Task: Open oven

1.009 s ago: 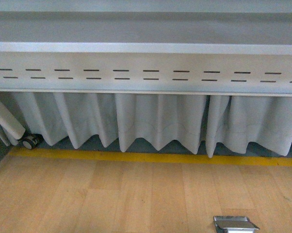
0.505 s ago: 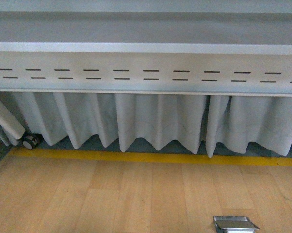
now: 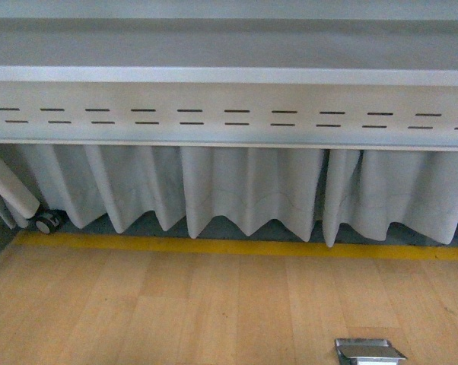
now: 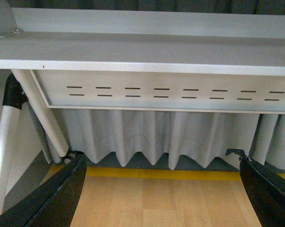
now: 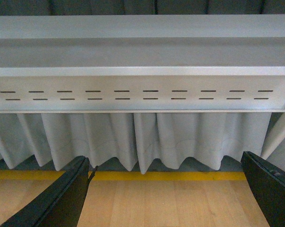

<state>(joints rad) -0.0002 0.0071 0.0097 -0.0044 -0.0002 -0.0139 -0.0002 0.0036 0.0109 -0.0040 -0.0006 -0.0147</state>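
Grey metal shelf (image 3: 229, 74) with a slotted panel (image 3: 229, 114) runs across the front view. A pleated pale curtain (image 3: 244, 190) hangs below it, down to a yellow line (image 3: 236, 247) on the wood floor (image 3: 176, 312). Caster (image 3: 46, 222) and slanted white tube leg (image 3: 8, 186) at far left, metal floor plate (image 3: 368, 351) low on the right. Oven: in none of the three views, so where it lies relative to either claw cannot be told; shelf and curtain fill everything ahead. Left gripper (image 4: 159, 157) released, black fingers (image 4: 62, 194) spread wide, nothing between them, facing curtain and panel. Right gripper (image 5: 165, 158) likewise, fingers (image 5: 270, 189) wide apart, empty. Front view shows no arm, and it alone shows the floor plate. Left wrist view alone shows the tube leg meeting the shelf end beside a black joint (image 4: 13, 92). Right wrist view gives only shelf, panel, curtain, line, floor and a slanted white tube leg at the right edge.
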